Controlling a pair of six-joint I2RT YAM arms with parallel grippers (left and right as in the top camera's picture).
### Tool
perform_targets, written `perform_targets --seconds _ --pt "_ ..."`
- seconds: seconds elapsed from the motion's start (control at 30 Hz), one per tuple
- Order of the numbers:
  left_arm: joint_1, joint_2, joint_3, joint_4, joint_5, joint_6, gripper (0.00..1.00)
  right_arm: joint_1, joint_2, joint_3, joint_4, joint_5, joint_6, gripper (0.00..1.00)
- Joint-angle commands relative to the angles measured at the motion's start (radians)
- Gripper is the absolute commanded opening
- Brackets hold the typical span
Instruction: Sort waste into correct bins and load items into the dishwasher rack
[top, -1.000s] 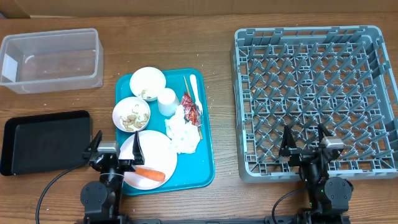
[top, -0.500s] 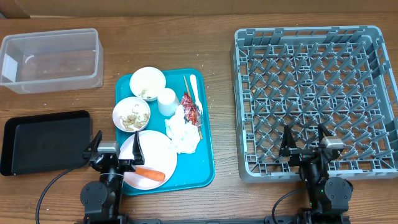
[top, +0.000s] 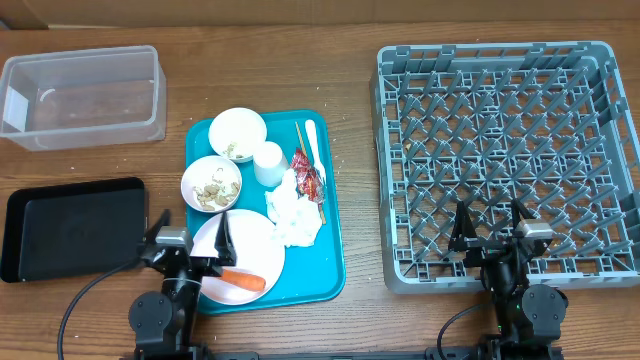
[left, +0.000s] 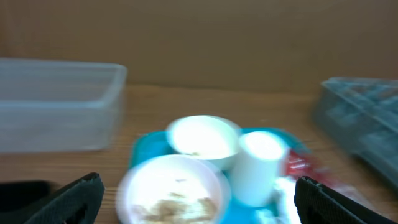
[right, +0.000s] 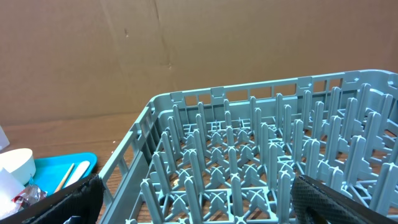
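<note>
On the teal tray lie a white plate with an orange carrot piece, a bowl of beige scraps, a second bowl, a white cup, a crumpled napkin, a red wrapper, a spoon and chopsticks. My left gripper is open at the plate's near-left edge and holds nothing. Its blurred wrist view faces the scrap bowl and cup. My right gripper is open and empty over the near edge of the grey dishwasher rack.
A clear plastic tub stands at the far left. A shallow black tray lies to the left of my left gripper. The rack fills the right wrist view, with the teal tray's corner at its left.
My left gripper has shifted slightly and its wrist view is motion-blurred. The right arm and all the objects have stayed in place.
</note>
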Motion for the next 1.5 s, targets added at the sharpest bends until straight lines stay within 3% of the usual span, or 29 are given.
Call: perform_targets --seconds 0.0,0.1,0.3,0.4,0.57,0.8,1.07,1.23,1.3,1.4,1.47 --pt "0.004 -0.01 -0.007 0.02 0.329 -0.42 1.0 -0.002 -0.011 -0.011 0.003 0.006 -0.006 1.0" --pt "0.004 -0.01 -0.007 0.016 0.535 -0.614 1.0 -0.002 -0.011 -0.01 0.003 0.006 -0.006 1.0" --pt "0.005 -0.01 -0.003 0.097 0.761 -0.624 1.0 -0.002 -0.011 -0.011 0.003 0.006 -0.006 1.0" --pt "0.005 -0.01 0.04 0.132 0.8 -0.639 1.0 -0.002 -0.011 -0.011 0.003 0.006 -0.006 1.0" --pt "0.005 -0.006 0.216 -0.006 0.767 -0.628 1.0 -0.002 -0.011 -0.01 0.003 0.006 -0.006 1.0" --pt "0.005 0.095 0.537 -0.471 0.649 -0.419 1.0 -0.002 -0.011 -0.011 0.003 0.006 -0.006 1.0" --pt "0.005 0.113 0.589 -0.39 0.725 -0.45 1.0 -0.002 -0.011 -0.01 0.003 0.006 -0.006 1.0" --pt "0.005 0.151 0.656 -0.438 0.716 -0.479 1.0 -0.002 -0.011 -0.011 0.003 0.006 -0.006 1.0" --pt "0.005 0.201 0.726 -0.522 0.684 -0.467 1.0 -0.002 -0.011 -0.011 0.003 0.006 -0.006 1.0" --pt "0.005 0.313 0.863 -0.717 0.592 -0.356 1.0 -0.002 -0.011 -0.01 0.003 0.006 -0.006 1.0" --pt "0.005 0.424 0.988 -0.933 0.43 -0.293 1.0 -0.002 -0.011 -0.011 0.003 0.006 -0.006 1.0"
